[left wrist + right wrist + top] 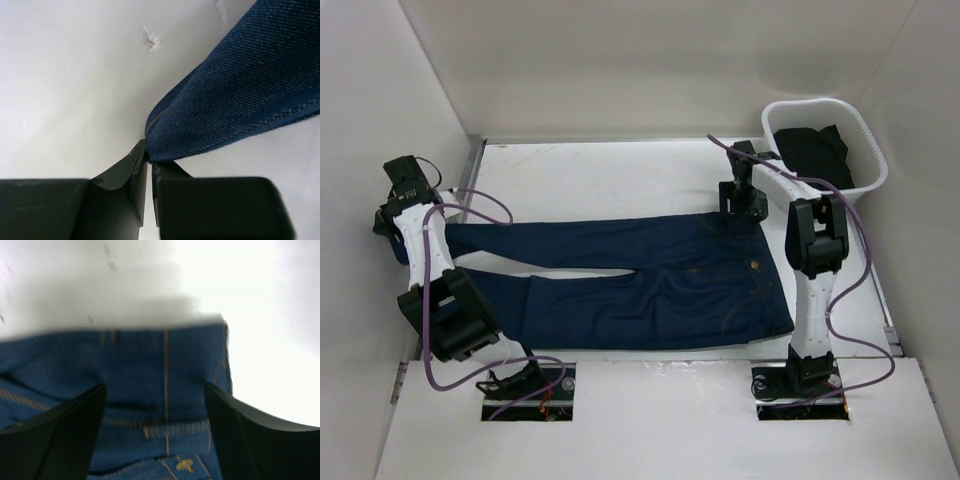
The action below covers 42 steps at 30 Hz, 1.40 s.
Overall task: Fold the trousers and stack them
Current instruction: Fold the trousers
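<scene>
While left pincer point(148, 159) clamps leg hem point(167, 125), jeans point(640, 285) stretch lengthwise rightward across counter point(610, 170); right pincer point(155, 387) agape, empty, over waistband point(165, 342).

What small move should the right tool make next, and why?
Probably lower the right tool and close it on the waistband of the trousers: its jaws stand open over the denim, while the left tool is shut on a leg end.
</scene>
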### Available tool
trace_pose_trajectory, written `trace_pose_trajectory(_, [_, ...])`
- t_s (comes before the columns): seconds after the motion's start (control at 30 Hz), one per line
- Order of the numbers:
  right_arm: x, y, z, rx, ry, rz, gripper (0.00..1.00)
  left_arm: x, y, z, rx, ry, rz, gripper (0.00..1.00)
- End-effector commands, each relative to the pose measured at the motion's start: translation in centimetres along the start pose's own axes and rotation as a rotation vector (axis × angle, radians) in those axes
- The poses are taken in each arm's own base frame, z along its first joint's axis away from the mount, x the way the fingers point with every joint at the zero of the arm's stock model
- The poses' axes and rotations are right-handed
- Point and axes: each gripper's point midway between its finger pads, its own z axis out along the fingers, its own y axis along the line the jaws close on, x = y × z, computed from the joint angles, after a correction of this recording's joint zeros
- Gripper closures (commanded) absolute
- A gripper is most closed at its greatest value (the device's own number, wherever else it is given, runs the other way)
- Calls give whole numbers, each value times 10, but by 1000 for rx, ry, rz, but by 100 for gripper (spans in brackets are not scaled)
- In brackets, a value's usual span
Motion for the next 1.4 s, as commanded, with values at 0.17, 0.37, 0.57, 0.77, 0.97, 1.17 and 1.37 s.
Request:
trace_pose_trajectory(0.17, [20, 3, -5, -12, 100, -42, 98, 5, 24, -15, -83, -12, -41, 98])
trace_pose_trajectory(0.37, [0, 27, -26, -84, -10, -62, 100, 20, 36, -8, -103, -8, -83, 98])
trace_pose_trajectory(0.57, [-25, 88, -56, -204, -78, -126, 100, 34, 51, -2, -144, 25, -117, 98])
trace_pose_trajectory(0.77, [-10, 102, -51, -269, -35, -130, 45, 32, 48, -5, -144, 16, -110, 98])
trace_pose_trajectory(0.97, [-72, 72, -63, -185, -201, -3, 33, 31, 48, -3, -144, 16, -103, 97])
trace_pose_trajectory(1.17, [-86, 59, -22, -114, -147, 46, 23, 24, 46, -7, -142, 2, -86, 97])
trace_pose_trajectory(1.37, [-72, 46, -7, -32, -76, -51, 6, 25, 48, -9, -149, 3, -90, 97])
